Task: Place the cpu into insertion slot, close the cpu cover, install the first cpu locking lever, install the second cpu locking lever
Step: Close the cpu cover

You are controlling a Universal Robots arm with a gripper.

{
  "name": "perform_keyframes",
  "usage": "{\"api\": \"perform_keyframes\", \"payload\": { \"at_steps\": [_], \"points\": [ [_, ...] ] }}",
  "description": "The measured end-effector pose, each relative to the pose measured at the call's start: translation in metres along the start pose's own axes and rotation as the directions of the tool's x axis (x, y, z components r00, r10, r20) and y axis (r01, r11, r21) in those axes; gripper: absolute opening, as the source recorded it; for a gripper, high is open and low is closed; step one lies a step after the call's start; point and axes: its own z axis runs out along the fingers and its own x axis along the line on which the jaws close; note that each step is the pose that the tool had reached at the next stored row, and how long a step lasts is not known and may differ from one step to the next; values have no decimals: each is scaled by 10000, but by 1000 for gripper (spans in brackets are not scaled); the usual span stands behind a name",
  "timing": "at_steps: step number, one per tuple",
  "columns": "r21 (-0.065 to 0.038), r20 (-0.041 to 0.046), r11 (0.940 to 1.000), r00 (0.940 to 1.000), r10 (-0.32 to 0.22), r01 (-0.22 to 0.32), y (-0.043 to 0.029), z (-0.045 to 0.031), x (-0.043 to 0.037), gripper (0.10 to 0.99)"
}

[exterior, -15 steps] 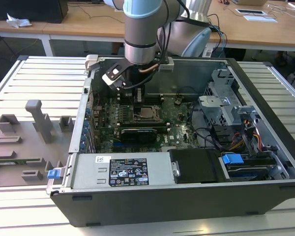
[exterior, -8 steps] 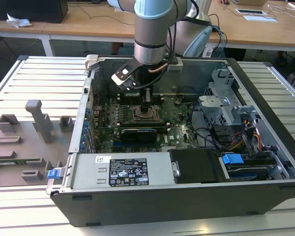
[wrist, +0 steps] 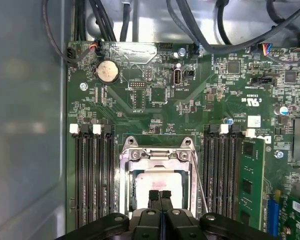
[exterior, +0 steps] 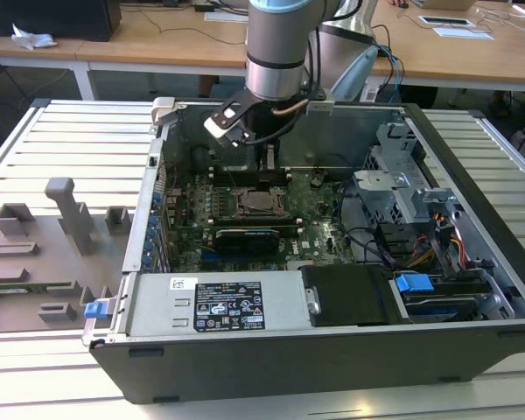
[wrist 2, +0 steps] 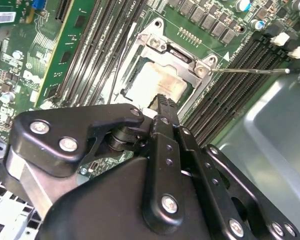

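Note:
The cpu (wrist: 157, 181) (wrist 2: 157, 82) lies in the insertion slot (exterior: 261, 203) on the green motherboard, its pale metal top showing. The cpu cover (wrist: 157, 155) (wrist 2: 176, 54), a silvery frame, lies flat around it. A thin wire locking lever (wrist 2: 250, 71) (wrist: 200, 182) angles away from the socket across the memory slots. My gripper (wrist: 160, 194) (wrist 2: 162, 104) (exterior: 268, 171) hangs just above the cpu's edge, its two black fingers pressed together with nothing between them.
The open computer case has metal walls (exterior: 402, 131) close around the board. Black memory slots (wrist: 92, 175) flank the socket, with one green module (wrist: 251, 175). Cables (exterior: 367, 241), a drive cage (exterior: 398, 188) and the power supply (exterior: 219, 306) stand nearby.

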Motion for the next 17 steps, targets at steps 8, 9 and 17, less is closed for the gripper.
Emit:
{"api": "perform_keyframes", "payload": {
  "at_steps": [8, 9, 17],
  "points": [
    [0, 0, 10000, 10000, 0, 0, -2, -226, -5, 106],
    [0, 0, 10000, 10000, 0, 0, -2, -239, -5, 106],
    [0, 0, 10000, 10000, 0, 0, -2, -327, -7, 106]
  ]
}}
